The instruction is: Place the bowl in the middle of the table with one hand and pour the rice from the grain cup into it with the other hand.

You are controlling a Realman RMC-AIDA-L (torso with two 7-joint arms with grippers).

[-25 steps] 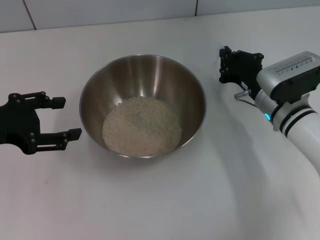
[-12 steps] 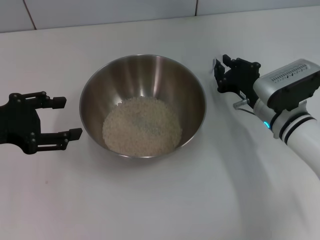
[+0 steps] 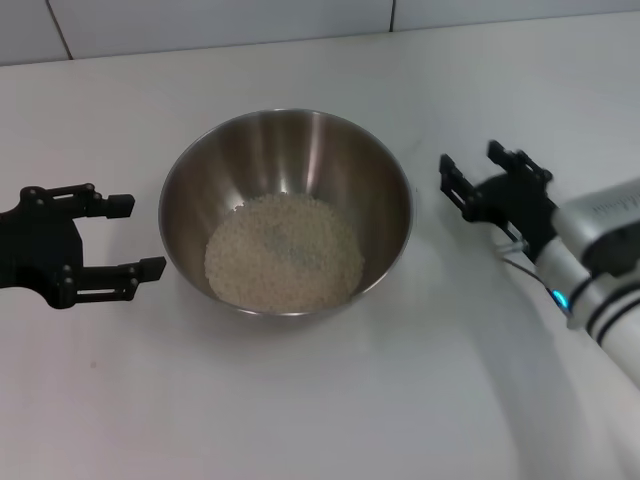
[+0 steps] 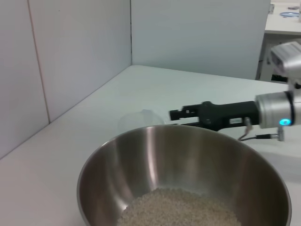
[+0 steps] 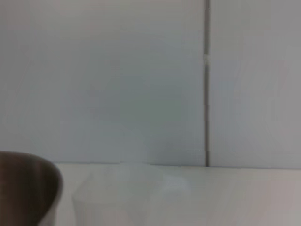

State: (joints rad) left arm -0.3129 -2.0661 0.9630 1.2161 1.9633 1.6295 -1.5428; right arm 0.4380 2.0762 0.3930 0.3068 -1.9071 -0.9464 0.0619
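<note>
The steel bowl (image 3: pixel 285 170) stands in the middle of the white table (image 3: pixel 300 400) with a heap of rice (image 3: pixel 284 252) in its bottom. My left gripper (image 3: pixel 135 236) is open and empty just left of the bowl, apart from its rim. My right gripper (image 3: pixel 470 162) is open and empty to the right of the bowl; it also shows in the left wrist view (image 4: pixel 181 113). The clear grain cup (image 4: pixel 141 118) stands upright on the table beyond the bowl's rim, apart from the right gripper. The cup (image 5: pixel 127 195) looks empty. I cannot make it out in the head view.
A grey wall (image 3: pixel 200 20) with vertical seams runs along the table's far edge. The bowl's rim (image 5: pixel 28 179) shows at the side of the right wrist view. My right arm (image 3: pixel 600 270) reaches in from the near right.
My right gripper has turned and drawn back toward the near right, away from the spot by the bowl's far right rim. The bowl, the rice and my left gripper have not moved.
</note>
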